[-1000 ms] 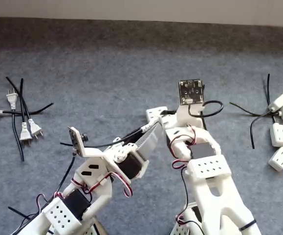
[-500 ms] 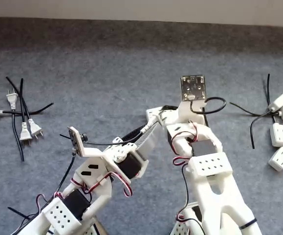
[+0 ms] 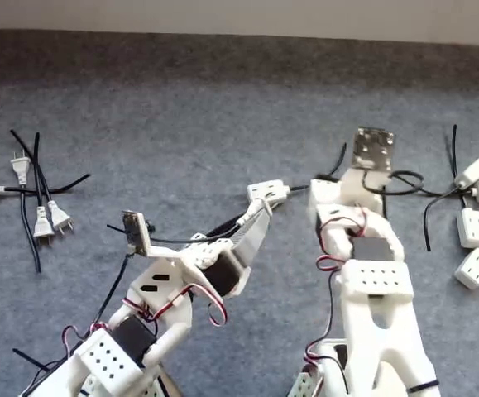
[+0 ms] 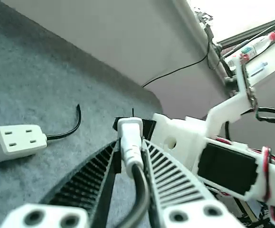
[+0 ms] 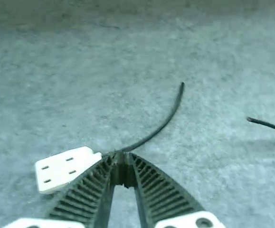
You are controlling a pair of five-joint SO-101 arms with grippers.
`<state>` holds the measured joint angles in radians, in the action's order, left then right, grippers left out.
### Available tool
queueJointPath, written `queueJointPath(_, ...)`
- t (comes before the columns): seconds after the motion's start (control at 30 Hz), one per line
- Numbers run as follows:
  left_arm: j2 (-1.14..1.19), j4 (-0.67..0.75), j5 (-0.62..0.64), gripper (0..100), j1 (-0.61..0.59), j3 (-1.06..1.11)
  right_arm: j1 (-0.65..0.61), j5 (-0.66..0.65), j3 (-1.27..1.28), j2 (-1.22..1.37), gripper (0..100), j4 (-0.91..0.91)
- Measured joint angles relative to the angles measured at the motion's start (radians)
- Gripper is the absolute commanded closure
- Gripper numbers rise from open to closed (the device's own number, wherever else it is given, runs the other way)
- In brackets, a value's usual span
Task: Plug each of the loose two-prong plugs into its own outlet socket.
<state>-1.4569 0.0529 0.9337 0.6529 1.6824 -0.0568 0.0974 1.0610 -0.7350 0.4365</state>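
Counter (image 3: 181, 107): grey and felt-like, it carries everything here.
My right arm (image 3: 376, 289): it stands on my right half of the counter. It stretches forward, with its wrist between the lone socket and the socket group.
My left arm (image 3: 152, 298): it starts low on my left and slants across toward the middle, pointing at the lone socket.
My left pincer (image 4: 131, 146): it is pinching the held plug between both ribbed fingers, lifted off the counter. Its tip is near the lone socket but apart from it.
My right pincer (image 5: 123, 164): the fingers are pressed together. The tips sit over the socket cord just beside the lone socket. They do not touch or grip that cord.
Socket group (image 3: 473, 227): four white sockets lie close together at my far right, well apart from both pincers, with thin black leads trailing from them.
Loose plugs (image 3: 43, 223): four white two-prong plugs lie at my far left. Their black leads cross one another, and none is plugged in.
Lone socket (image 3: 265, 192): this white block lies flat near the middle of the counter, between my two arms. Its slots face up and nothing is in them.
Held plug (image 4: 129, 130): white, it is clamped nearly level at my left fingertips, and its thick black lead (image 4: 139, 190) runs back between the fingers. I cannot see its prongs.
Socket cord (image 5: 161, 123): short and black, it leaves the lone socket and curves away to a cut end that lies free on the counter.
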Motion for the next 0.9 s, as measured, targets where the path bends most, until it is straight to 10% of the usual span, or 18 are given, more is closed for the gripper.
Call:
queueJointPath(0.43, 0.087, -0.365, 0.000, 99, -0.150, -0.267, 0.189, 0.002, 0.275, 0.000, 99.1, 0.000)
queueJointPath(0.63, 0.480, -0.456, 0.000, 99, -0.196, -0.545, 0.184, 0.002, 0.305, 0.000, 99.1, -0.003)
queueJointPath(0.9, 1.057, -0.961, -0.029, 99, -0.204, -1.088, 0.183, 0.002, 0.307, -0.002, 99.1, -0.032)
